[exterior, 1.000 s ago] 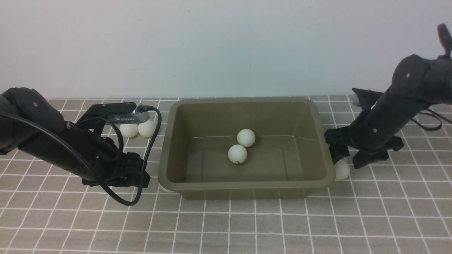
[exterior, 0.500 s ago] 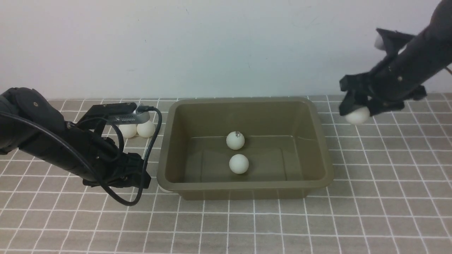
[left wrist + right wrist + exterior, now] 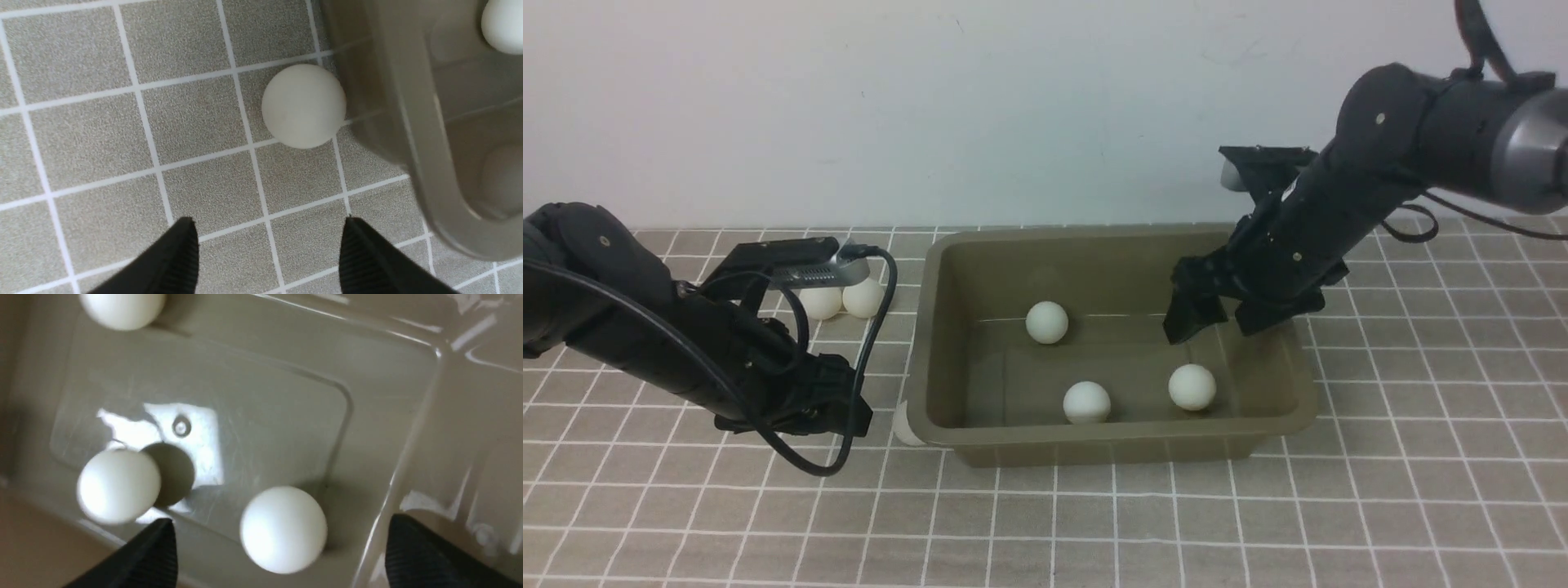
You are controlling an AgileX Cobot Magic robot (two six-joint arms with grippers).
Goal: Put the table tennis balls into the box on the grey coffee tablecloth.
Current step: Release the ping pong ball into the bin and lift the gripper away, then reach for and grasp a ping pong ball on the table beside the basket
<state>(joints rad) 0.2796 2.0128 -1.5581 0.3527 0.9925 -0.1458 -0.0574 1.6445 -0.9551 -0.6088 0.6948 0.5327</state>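
Note:
The olive-brown box (image 3: 1111, 447) sits mid-table on the grey coffee tablecloth (image 3: 1258, 506). Three table tennis balls lie inside it (image 3: 1046, 322) (image 3: 1086, 402) (image 3: 1192, 386). My right gripper (image 3: 1217, 325) hangs open over the box's right half, and nothing is held between its fingers. In the right wrist view the nearest ball (image 3: 284, 528) rests on the box floor (image 3: 265, 416) below the spread jaws. My left gripper (image 3: 267, 228) is open, held above the cloth, a short way from a ball (image 3: 304, 106) resting against the box's front left corner (image 3: 903, 425).
Two more white balls (image 3: 822, 302) (image 3: 864, 297) lie touching each other on the cloth behind my left arm, left of the box. A black cable (image 3: 874, 327) loops off the left wrist. A pale wall stands behind the table.
My right gripper lifted a ball from the cloth right of the box, swung over the box and opened. That ball now lies inside. The box shifted slightly right and its balls rolled.

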